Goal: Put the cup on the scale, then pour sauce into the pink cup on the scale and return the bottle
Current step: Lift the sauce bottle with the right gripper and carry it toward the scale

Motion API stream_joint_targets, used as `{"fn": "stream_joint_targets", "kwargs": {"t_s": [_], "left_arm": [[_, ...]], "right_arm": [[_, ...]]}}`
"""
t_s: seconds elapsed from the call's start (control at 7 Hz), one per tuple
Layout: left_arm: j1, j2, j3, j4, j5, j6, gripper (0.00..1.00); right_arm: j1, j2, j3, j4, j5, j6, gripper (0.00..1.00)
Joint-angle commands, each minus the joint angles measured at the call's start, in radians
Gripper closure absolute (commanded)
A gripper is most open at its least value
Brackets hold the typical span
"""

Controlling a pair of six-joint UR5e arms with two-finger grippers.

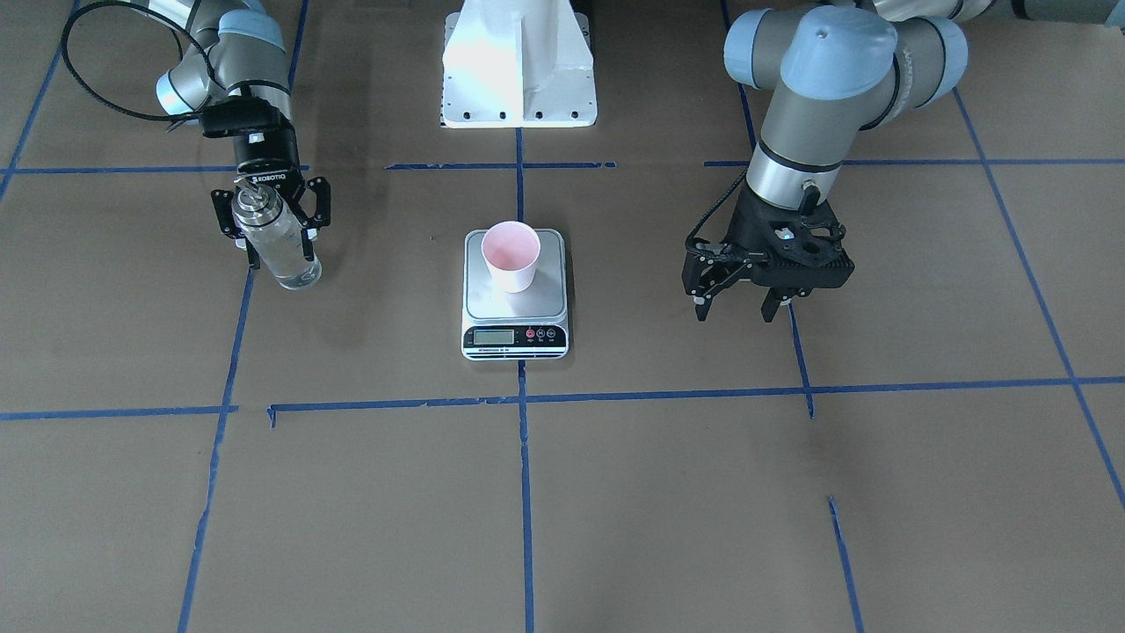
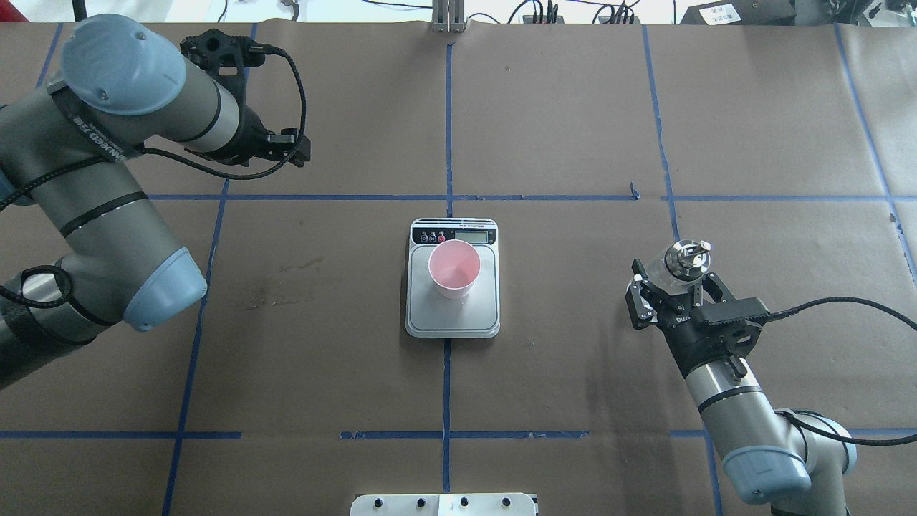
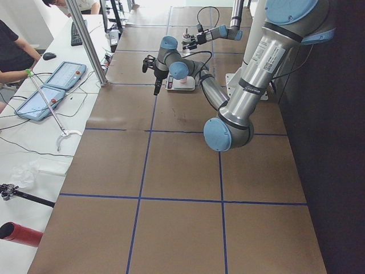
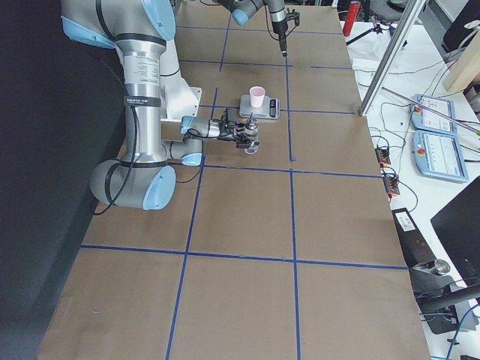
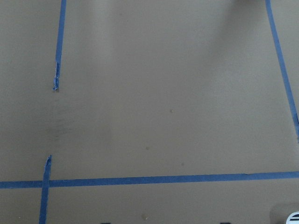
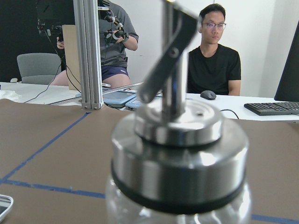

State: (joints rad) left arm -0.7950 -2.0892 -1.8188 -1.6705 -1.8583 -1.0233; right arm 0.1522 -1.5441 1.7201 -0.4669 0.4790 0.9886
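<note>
The cup (image 1: 511,255), white outside and pink inside, stands upright on the steel plate of the scale (image 1: 514,338) at the table's middle; it also shows in the overhead view (image 2: 453,269). The bottle (image 1: 277,242), clear glass with a silver cap and spout, is held in my right gripper to the scale's right side from the robot. My right gripper (image 1: 281,255) is closed on the bottle, one finger on each side. The cap fills the right wrist view (image 6: 180,154). My left gripper (image 1: 735,313) is open and empty, above the table on the scale's other side.
Blue tape lines (image 1: 524,492) cross the brown table cover. The white robot base (image 1: 518,70) stands behind the scale. Operators sit at desks beyond the table's far edge (image 6: 214,56), next to an aluminium post (image 6: 91,51). The left wrist view holds only table.
</note>
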Motion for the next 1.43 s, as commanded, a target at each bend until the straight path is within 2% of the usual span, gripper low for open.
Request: {"fn": "stream_joint_targets", "kwargs": {"t_s": [0.0, 0.43, 0.86, 1.0, 1.14, 1.29], "left_arm": [[-0.004, 0.009, -0.022, -0.002, -0.004, 0.009, 0.18], [-0.016, 0.012, -0.039, -0.002, -0.009, 0.009, 0.18], [-0.030, 0.015, -0.057, -0.003, -0.010, 0.014, 0.18], [-0.042, 0.024, -0.060, -0.005, -0.010, 0.028, 0.18], [-0.061, 0.053, -0.071, -0.005, -0.010, 0.088, 0.17], [-0.088, 0.075, -0.080, -0.005, -0.012, 0.126, 0.17]], "right_arm": [[0.044, 0.143, 0.000, -0.139, 0.027, -0.038, 1.00], [0.087, 0.254, 0.001, -0.339, 0.045, -0.044, 1.00], [0.092, 0.295, 0.004, -0.349, 0.079, -0.154, 1.00], [0.090, 0.297, 0.010, -0.414, 0.090, -0.160, 1.00], [0.090, 0.332, 0.018, -0.564, 0.092, -0.223, 1.00], [0.093, 0.347, 0.027, -0.619, 0.090, -0.334, 1.00]]}}
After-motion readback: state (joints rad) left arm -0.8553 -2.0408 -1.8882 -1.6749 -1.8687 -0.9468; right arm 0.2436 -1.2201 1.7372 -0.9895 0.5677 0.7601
